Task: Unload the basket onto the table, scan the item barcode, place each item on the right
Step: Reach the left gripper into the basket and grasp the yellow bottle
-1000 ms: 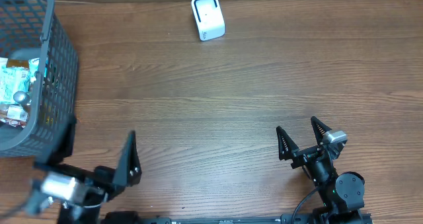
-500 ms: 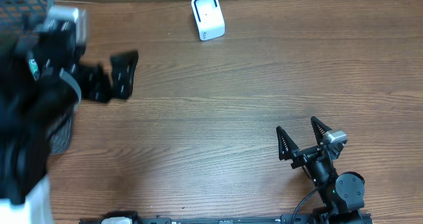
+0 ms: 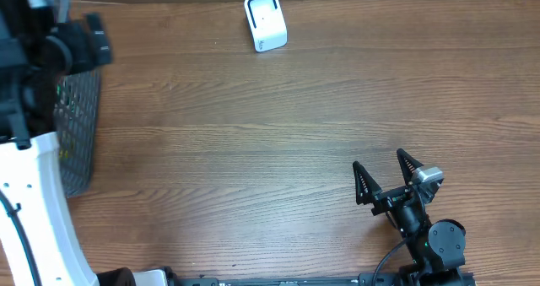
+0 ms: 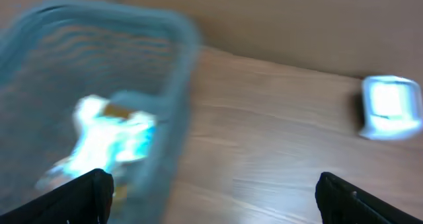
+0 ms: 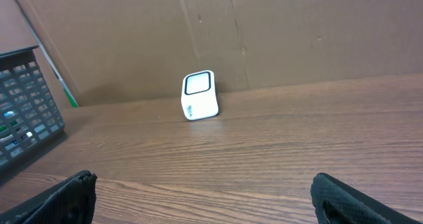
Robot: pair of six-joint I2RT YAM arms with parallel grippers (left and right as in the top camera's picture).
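The items are packets in a grey mesh basket [image 4: 173, 78]. A blurred white and blue packet [image 4: 109, 135] lies inside it in the left wrist view. My left gripper [image 4: 213, 187] hangs open above the basket's right wall, nothing between its fingers. In the overhead view the left arm [image 3: 38, 176] covers most of the basket [image 3: 78, 134]. The white scanner [image 3: 265, 21] stands at the table's far edge, also seen as the scanner [image 5: 199, 95] in the right wrist view. My right gripper [image 3: 380, 164] is open and empty near the front right.
A brown cardboard wall [image 5: 277, 32] runs along the far edge behind the scanner. Bare wood table [image 3: 278, 134] lies between basket, scanner and right arm.
The left arm has swung from the table's front left, back over the basket. The right arm has not moved. Both grippers have stayed open.
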